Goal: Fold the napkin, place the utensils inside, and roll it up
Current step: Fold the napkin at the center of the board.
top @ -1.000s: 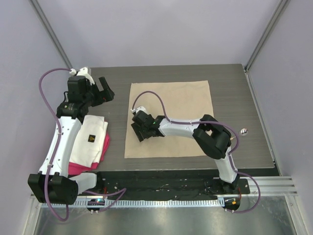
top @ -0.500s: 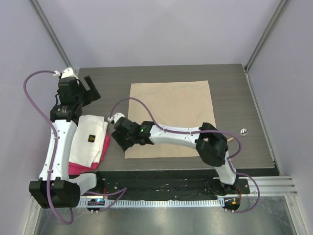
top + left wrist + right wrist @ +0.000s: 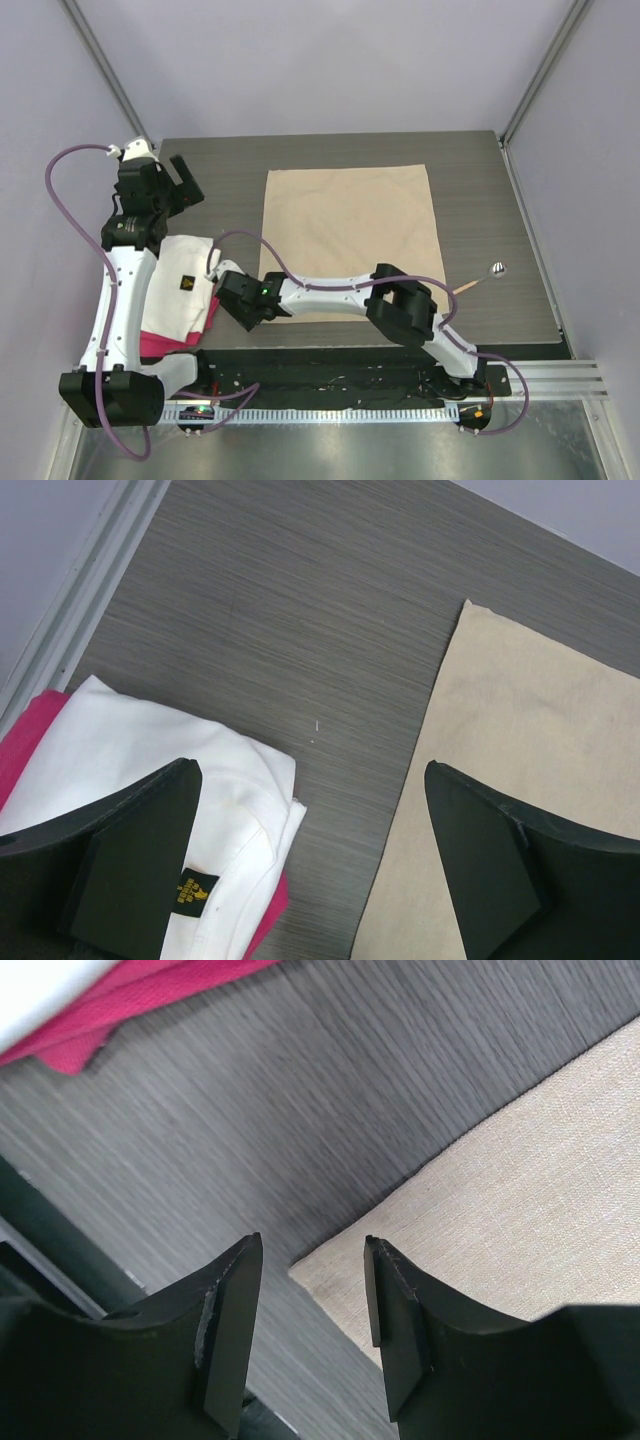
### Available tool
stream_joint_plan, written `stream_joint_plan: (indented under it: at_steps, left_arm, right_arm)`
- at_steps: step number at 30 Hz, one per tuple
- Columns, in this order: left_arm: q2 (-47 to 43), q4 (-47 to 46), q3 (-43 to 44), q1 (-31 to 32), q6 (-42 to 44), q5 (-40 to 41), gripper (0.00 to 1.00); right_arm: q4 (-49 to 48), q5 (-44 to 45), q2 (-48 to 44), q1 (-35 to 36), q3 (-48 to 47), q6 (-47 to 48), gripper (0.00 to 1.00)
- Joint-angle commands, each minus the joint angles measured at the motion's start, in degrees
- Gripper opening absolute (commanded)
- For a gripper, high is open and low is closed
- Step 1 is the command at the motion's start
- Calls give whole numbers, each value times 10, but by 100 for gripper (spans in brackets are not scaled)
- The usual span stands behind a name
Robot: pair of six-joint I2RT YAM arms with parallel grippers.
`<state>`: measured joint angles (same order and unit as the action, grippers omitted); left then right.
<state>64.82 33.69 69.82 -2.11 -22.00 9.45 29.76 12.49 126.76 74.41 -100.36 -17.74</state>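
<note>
The napkin [image 3: 350,230] lies flat on the counter [image 3: 220,170], with the spoon [image 3: 482,278] to its right. The right fingers [image 3: 225,1310], spread, straddle its near-left corner. The left fingers [image 3: 140,860] hang spread wide over the far left.

The left gripper [image 3: 310,770] hangs with fingers wide apart over the grey desk [image 3: 300,610]. Near the desk's left edge a white cloth [image 3: 120,750] lies on a pink cloth [image 3: 28,742]. The napkin [image 3: 540,730] lies flat, apart from them.

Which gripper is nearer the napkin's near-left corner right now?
Right. The right gripper is open right at that corner of the napkin; the left gripper is off to the far left, beyond the white cloth.
</note>
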Motion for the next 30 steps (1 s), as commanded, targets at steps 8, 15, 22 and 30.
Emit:
stream_joint_plan:
  at_steps: [8, 15, 22, 30]
  left_arm:
    - [-12, -16, 10, -1, 6, 13, 100]
    - [-17, -15, 11, -1, 7, 22, 100]
    - [-19, -16, 11, -1, 6, 21, 100]
    - [-22, -17, 11, -1, 6, 19, 100]
  right_arm:
    - [28, 20, 18, -1, -41, -10, 49]
    - [29, 10, 12, -1, -27, -24, 45]
    - [27, 8, 13, 6, -18, -25, 42]
    - [28, 20, 18, 7, -1, -36, 43]
